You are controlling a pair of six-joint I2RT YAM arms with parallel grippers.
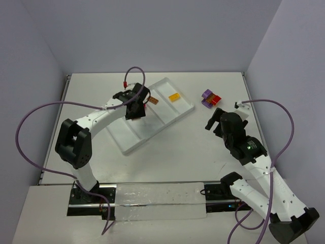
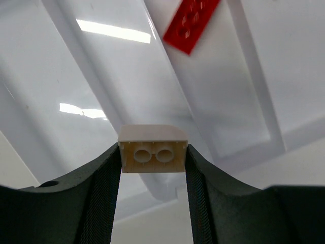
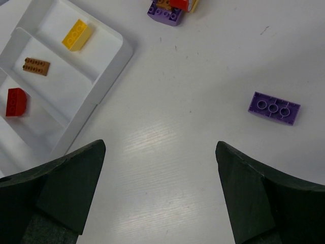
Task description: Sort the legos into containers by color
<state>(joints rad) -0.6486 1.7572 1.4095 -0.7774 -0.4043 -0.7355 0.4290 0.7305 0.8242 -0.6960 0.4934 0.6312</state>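
My left gripper (image 1: 135,109) hangs over the white tray (image 1: 132,137) and is shut on a tan brick (image 2: 153,149), held above a ridge between two compartments (image 2: 101,66). A red brick (image 2: 192,23) lies in a compartment beyond it. In the right wrist view the tray (image 3: 109,66) holds a yellow brick (image 3: 76,34), a brown brick (image 3: 36,66) and a red brick (image 3: 15,101), each in its own compartment. My right gripper (image 3: 160,152) is open and empty above bare table right of the tray. A purple brick (image 3: 274,108) lies ahead to its right.
A small pile of purple, red and orange bricks (image 1: 211,98) sits on the table right of the tray, also in the right wrist view (image 3: 170,9). A clear strip (image 1: 157,201) lies along the near edge between the arm bases.
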